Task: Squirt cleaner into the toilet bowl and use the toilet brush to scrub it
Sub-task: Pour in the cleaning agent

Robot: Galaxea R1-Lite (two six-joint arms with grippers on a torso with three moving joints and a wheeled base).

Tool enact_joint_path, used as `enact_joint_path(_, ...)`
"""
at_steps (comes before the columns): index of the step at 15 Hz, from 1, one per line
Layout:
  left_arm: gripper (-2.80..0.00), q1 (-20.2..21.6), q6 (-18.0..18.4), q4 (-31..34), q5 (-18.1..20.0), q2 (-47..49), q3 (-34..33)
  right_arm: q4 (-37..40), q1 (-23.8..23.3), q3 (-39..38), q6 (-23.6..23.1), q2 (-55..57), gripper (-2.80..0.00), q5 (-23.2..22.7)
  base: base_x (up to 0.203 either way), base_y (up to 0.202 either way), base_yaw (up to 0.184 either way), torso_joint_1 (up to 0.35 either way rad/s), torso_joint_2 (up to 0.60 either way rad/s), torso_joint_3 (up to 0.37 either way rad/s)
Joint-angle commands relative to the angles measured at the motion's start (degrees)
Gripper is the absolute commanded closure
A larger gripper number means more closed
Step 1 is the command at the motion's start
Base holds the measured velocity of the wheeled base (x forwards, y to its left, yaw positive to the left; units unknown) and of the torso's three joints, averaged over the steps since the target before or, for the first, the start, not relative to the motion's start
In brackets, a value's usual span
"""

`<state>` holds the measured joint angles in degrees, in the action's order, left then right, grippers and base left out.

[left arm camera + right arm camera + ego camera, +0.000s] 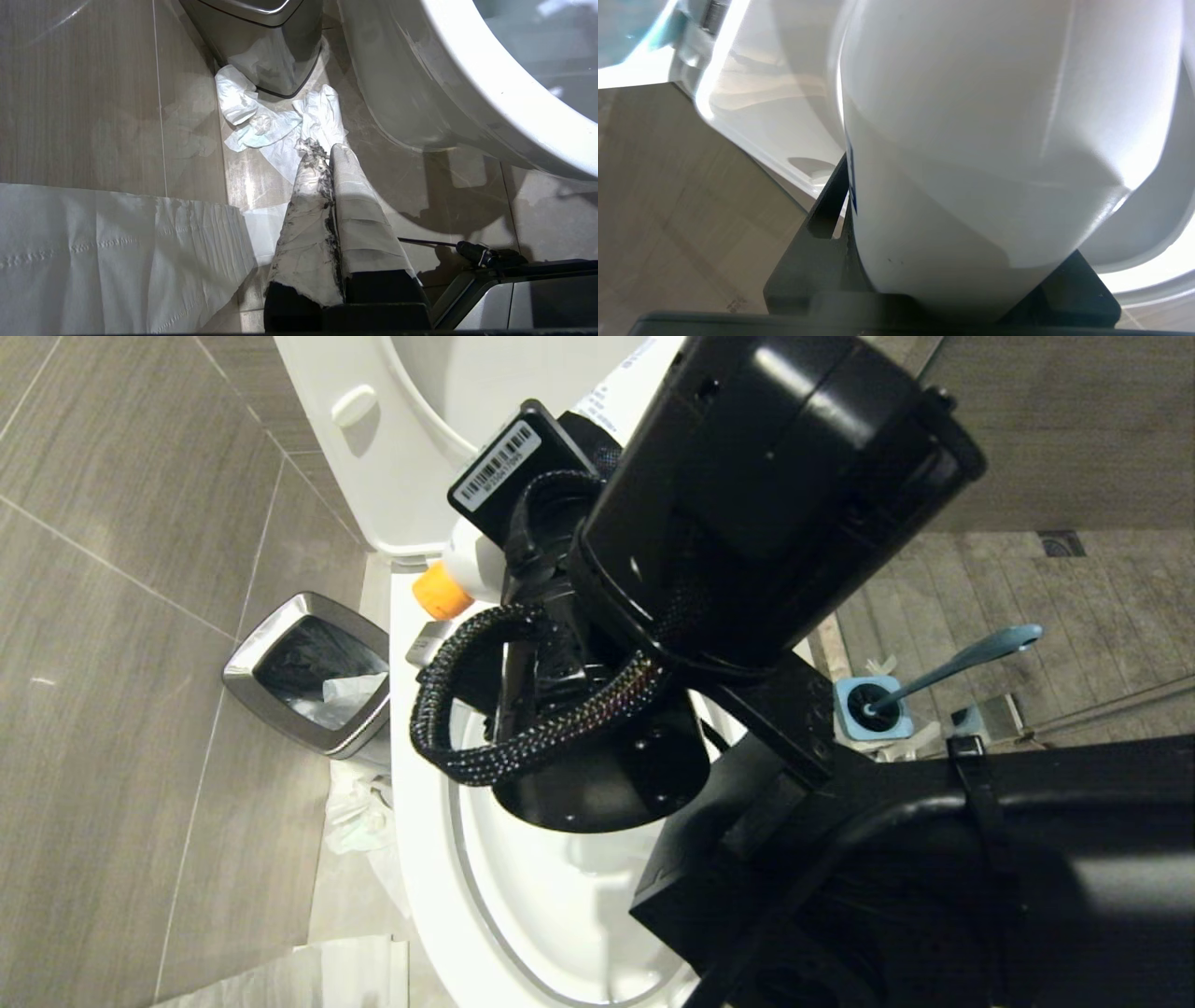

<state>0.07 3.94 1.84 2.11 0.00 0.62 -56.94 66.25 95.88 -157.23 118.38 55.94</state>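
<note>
1. Toilet bowl (551,915) fills the middle of the head view, white and glossy, its lid (373,448) raised at 12 o'clock; the right arm hides most of it.
2. At 9 o'clock of the bowl, the head view shows a chrome-rimmed waste bin (308,672) with crumpled tissue (359,812) on the floor beside it.
3. Only the left wrist view shows the left gripper (324,154): its paper-wrapped fingers are pressed together, holding nothing, low above the floor near the tissue.
4. Only the head view shows the bottle's orange cap (442,593), pointing toward 9 o'clock over the bowl's rear rim.
5. The right wrist view shows the right gripper (952,261) clamped on the white cleaner bottle (985,140).
6. At 3 o'clock, the toilet brush (962,663) stands in its light-blue holder (873,709), its handle leaning away from the bowl.
</note>
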Motion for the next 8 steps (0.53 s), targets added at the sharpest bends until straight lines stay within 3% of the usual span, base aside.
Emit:
enact_joint_path(1,0.00,0.01,0.02,0.00,0.00,0.09,-0.01,-0.44,0.99,-2.67,-0.91,-1.36,0.00,0.59,0.000,0.000,0.000,0.000,0.00,0.000)
enact_joint_path(8,0.00,0.01,0.19,0.00,0.00,0.09,0.08,-0.45,4.05,-15.77,-0.91,-9.25,0.00,2.98,0.000,0.000,0.000,0.000,0.00,0.000)
